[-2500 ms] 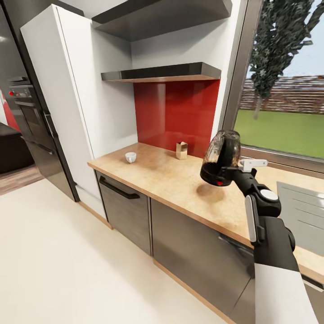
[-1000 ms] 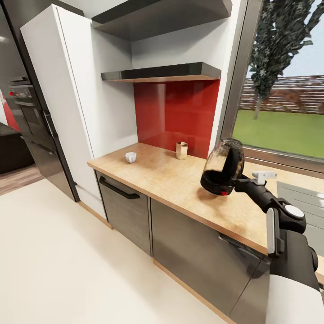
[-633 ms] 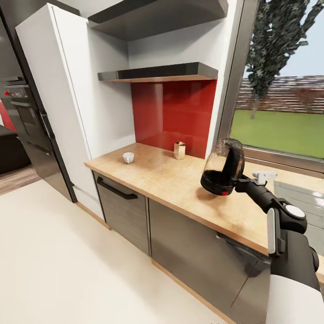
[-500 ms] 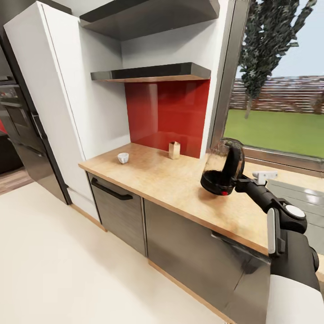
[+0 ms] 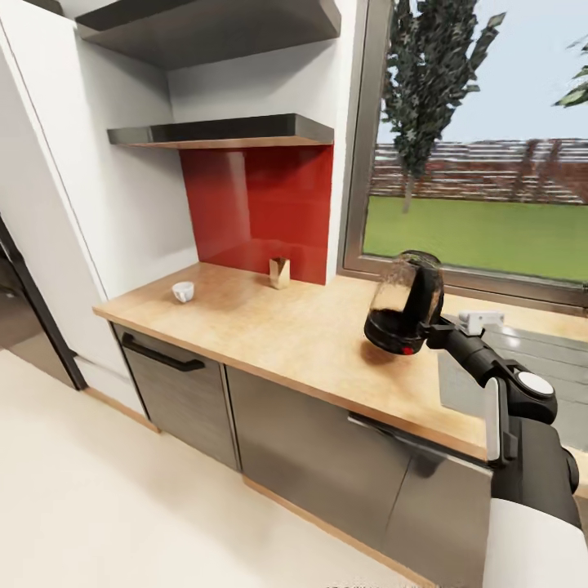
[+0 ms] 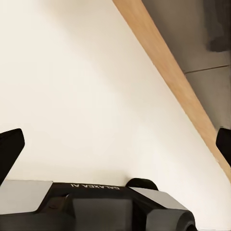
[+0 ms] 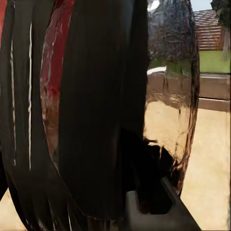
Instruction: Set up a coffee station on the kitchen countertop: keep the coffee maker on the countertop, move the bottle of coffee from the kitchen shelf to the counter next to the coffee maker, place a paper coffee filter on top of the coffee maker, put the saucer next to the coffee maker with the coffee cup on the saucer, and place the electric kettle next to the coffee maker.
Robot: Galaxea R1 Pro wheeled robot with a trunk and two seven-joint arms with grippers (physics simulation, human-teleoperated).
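The right gripper (image 5: 435, 328) is clamped on the kettle's (image 5: 403, 304) black handle, holding the kettle in the air above the counter (image 5: 310, 343), tilted, its glass body leaning toward the window (image 5: 482, 188). In the right wrist view the kettle (image 7: 101, 110) sits right against the camera, handle and dark base in front, glass behind. The left gripper (image 6: 115, 144) has its fingers spread wide with nothing between them, pointing at the floor (image 6: 72, 96).

The kettle looks rigid, moderately heavy and breakable at the glass; the handle is the sound grip, though the load hangs off to one side and could swing. A cup (image 5: 183, 291) and a small carton (image 5: 279, 272) stand well apart from it on the counter.
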